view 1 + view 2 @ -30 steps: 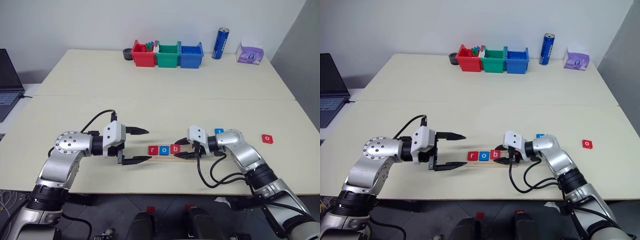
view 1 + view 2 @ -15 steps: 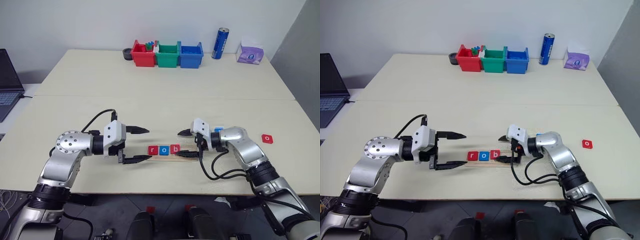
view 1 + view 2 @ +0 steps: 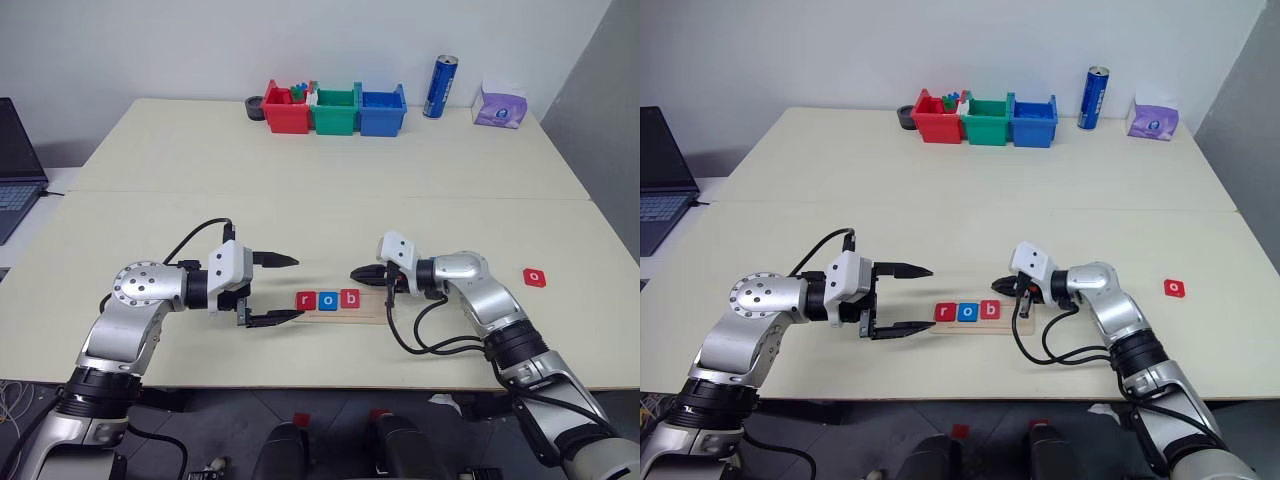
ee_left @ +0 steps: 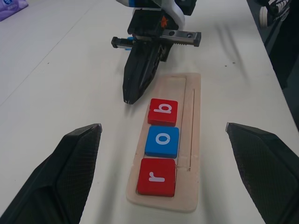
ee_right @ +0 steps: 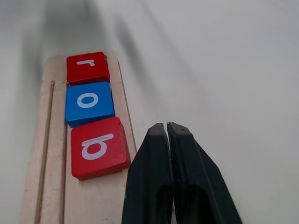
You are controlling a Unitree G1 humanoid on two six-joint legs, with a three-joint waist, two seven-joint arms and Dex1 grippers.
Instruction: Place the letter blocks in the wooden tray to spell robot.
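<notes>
The wooden tray [image 3: 372, 309] lies near the table's front edge. It holds three letter blocks in a row: red r [image 3: 306, 299], blue o [image 3: 328, 299] and red b [image 3: 349, 298]. Another red o block [image 3: 535, 277] lies alone on the table far to the right. My right gripper [image 3: 356, 273] is shut with nothing in it. Its tip hovers just behind the tray's far edge, beside the b block [image 5: 99, 147]. My left gripper [image 3: 297, 288] stands open and empty just left of the tray, its fingers [image 4: 74, 168] pointing along it.
Red [image 3: 286, 110], green [image 3: 335, 111] and blue [image 3: 383, 111] bins stand at the back, with a blue can [image 3: 441, 86] and a purple tissue pack [image 3: 500, 106] to their right. A laptop [image 3: 15, 165] sits at the far left edge.
My right gripper opened halfway over the tray's empty end, then pulled back off the tray and shut. The left gripper and the three tiles stayed put.
</notes>
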